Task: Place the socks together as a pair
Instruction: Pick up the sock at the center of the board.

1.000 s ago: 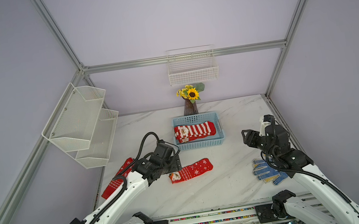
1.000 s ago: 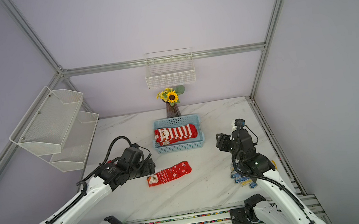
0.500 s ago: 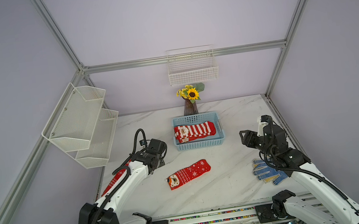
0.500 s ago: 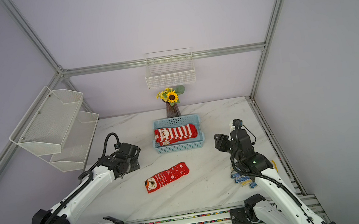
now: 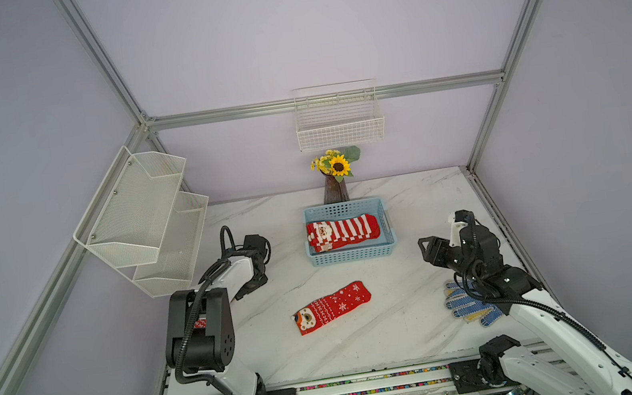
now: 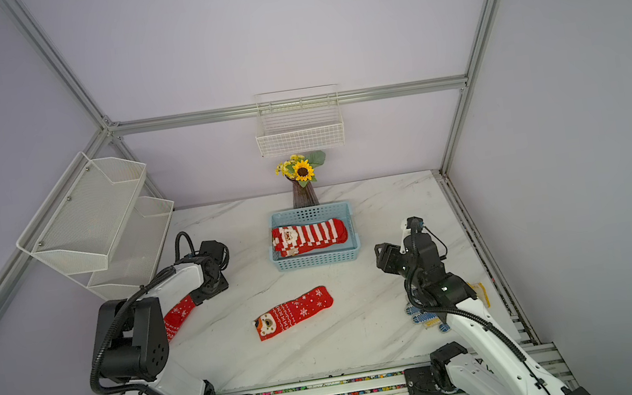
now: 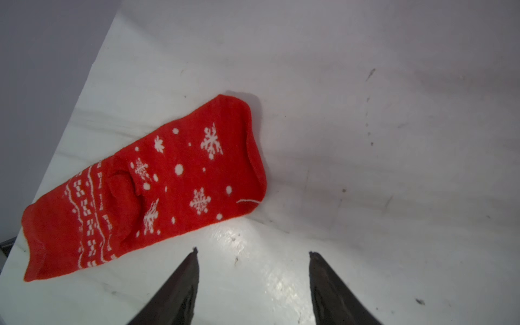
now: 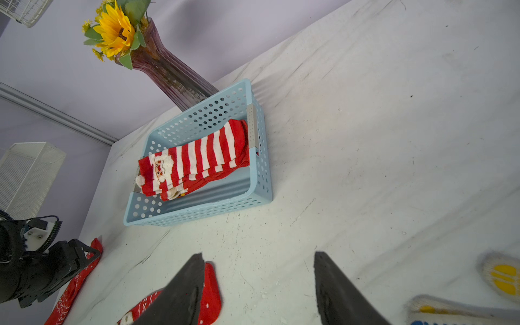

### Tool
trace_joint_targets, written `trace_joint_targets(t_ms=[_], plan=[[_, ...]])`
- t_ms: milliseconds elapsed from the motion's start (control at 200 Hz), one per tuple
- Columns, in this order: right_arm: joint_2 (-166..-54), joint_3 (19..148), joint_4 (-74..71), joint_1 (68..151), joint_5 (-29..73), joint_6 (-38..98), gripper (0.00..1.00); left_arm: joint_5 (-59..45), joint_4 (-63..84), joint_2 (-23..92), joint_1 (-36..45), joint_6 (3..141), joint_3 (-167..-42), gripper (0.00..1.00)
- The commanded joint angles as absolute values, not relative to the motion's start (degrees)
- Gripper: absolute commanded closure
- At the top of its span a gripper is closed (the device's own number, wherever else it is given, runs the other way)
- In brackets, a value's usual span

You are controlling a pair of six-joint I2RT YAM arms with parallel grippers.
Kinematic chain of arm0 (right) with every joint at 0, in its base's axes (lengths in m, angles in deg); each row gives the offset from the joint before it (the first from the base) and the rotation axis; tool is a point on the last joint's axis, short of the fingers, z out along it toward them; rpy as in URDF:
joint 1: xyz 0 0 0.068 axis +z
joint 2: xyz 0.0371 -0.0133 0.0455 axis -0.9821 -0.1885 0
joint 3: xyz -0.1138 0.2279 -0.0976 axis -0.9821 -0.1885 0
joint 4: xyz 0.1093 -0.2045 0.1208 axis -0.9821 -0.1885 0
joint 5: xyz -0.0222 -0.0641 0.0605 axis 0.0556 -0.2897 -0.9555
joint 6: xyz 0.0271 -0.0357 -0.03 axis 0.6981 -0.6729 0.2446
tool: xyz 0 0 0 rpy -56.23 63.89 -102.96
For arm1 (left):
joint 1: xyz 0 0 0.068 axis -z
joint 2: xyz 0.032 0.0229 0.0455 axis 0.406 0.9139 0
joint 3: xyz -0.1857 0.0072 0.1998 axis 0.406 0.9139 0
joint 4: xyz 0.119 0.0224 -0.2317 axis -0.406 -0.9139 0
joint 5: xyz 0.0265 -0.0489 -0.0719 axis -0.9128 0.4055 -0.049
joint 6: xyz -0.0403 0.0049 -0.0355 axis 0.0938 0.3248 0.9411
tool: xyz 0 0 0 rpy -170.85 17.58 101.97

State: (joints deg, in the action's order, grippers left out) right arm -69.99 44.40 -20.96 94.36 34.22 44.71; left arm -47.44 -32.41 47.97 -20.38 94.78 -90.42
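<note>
A red sock with a bear face (image 5: 332,307) (image 6: 293,313) lies flat mid-table, free of both grippers. A second red snowflake sock (image 7: 146,185) (image 6: 177,315) lies by the table's left edge, largely hidden under my left arm in a top view. My left gripper (image 7: 252,253) (image 6: 206,296) hovers just beside its toe end, open and empty. Striped Santa socks (image 5: 342,231) (image 8: 194,157) lie stacked in the blue basket (image 5: 351,254). My right gripper (image 8: 258,256) (image 5: 424,248) hangs open and empty above the table, right of the basket.
Blue and yellow dotted gloves (image 5: 467,303) (image 8: 501,275) lie at the right edge under my right arm. A sunflower vase (image 5: 335,179) stands behind the basket. A white mesh shelf (image 5: 145,218) juts over the left side; a wire basket (image 5: 339,124) hangs on the back wall.
My left gripper left the bear sock on the table and drew back left to the snowflake sock, its jaws narrowing. The right arm barely moved.
</note>
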Motion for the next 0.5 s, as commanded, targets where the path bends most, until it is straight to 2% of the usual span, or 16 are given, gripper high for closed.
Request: trace_joint_targets(t_ms=[0,195,285,495], plan=[[-70.2,44.1,-19.5,94.4,33.4,45.3,0.36,-44.7,-30.2,49.6,-23.6,94.9,-94.8,0.4],[-71.2,43.1,-18.8,94.4,30.8,45.6,0.35,-43.8,-30.6,53.2,-25.3,93.5,-97.7,0.43],[-71.4,42.7,-18.5,94.4,29.9,45.8,0.35,-45.2,-30.5,54.2,-25.7,92.8,-98.3,0.52],[-71.4,41.9,-18.5,94.4,28.0,45.9,0.35,-40.1,-29.4,56.3,-27.7,91.8,-99.1,0.58]])
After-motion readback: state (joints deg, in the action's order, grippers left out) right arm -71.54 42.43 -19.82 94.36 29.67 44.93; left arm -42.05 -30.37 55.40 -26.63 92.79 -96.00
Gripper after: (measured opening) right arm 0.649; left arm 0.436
